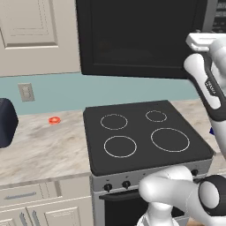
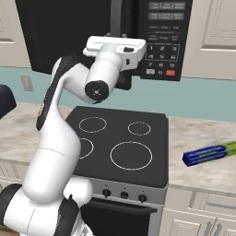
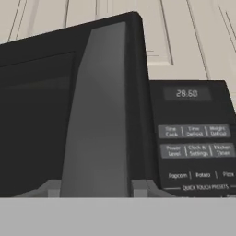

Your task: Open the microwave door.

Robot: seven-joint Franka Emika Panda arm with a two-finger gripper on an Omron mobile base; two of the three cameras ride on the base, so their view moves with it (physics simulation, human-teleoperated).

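At microwave door (image 3: 41, 115) handle (image 3: 99, 115): fingers hidden; spread and grip cannot be told; door ajar.

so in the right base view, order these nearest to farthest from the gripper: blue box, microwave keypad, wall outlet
1. microwave keypad, just right of the gripper, up on the microwave.
2. wall outlet, far left on the wall.
3. blue box, lower right on the counter.
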